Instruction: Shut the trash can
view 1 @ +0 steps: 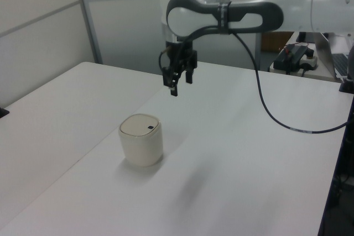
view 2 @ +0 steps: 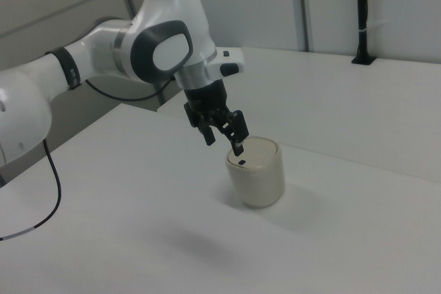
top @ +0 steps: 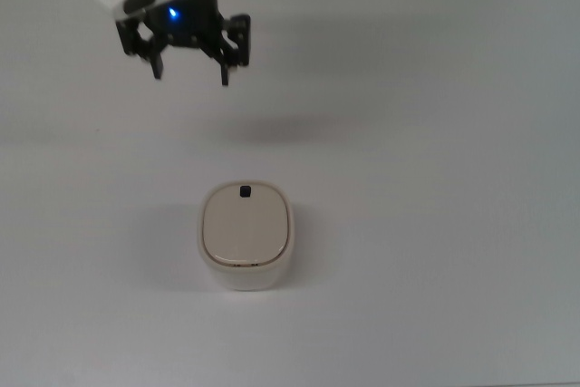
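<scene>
The trash can [top: 246, 237] stands upright on the white table [top: 435, 178], a little below the middle of the top view and toward the left view's left [view 1: 141, 140]. Its flat beige lid [top: 246, 226] lies level on the cream body, shut all round as far as the three views show. From above the can is a rounded rectangle, only slightly longer than wide, with its long axis running up and down the top view. The small black button [top: 245, 191] sits at the lid's upper edge in the top view, the end that faces the arm; in the right view the button [view 2: 242, 162] is on the near left of the lid. The gripper [top: 191, 70] hangs in the air well apart from the can, near the top view's upper left, fingers pointing down and spread apart with nothing between them. In the left view the gripper [view 1: 179, 85] is high above the table, up and to the right of the can.
</scene>
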Available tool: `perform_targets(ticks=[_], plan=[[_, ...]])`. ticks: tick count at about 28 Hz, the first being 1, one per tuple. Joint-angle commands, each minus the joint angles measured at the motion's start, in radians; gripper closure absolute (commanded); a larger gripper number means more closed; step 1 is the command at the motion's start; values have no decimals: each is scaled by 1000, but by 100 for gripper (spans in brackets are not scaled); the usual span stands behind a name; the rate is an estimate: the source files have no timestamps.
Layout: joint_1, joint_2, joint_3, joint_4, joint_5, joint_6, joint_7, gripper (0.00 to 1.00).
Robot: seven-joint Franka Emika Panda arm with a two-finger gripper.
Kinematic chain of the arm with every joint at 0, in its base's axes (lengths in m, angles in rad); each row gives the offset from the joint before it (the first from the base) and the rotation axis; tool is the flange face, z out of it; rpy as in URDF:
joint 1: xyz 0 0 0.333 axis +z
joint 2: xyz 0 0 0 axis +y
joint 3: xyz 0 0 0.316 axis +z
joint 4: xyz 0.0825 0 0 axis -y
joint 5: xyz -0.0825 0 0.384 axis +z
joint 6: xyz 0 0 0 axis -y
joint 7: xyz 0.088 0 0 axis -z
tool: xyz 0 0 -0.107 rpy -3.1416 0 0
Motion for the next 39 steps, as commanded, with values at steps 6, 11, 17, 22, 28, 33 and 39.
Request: perform_targets(ticks=[6, 11, 17, 22, 28, 33, 39], plan=[[1, -59, -33, -13, -15, -205, -44, 0], [1, -76, -61, -13, -13, -236, -74, 0], [1, -90, -99, -14, -4, -234, -116, 0], [-29, -87, -104, -14, -3, -222, -140, 0], [-34, -88, -105, -13, 0, -188, -163, 0], [-36, -85, -105, -14, 0, -157, -163, 0], [-36, -82, -105, -14, 0, -142, -165, 0]])
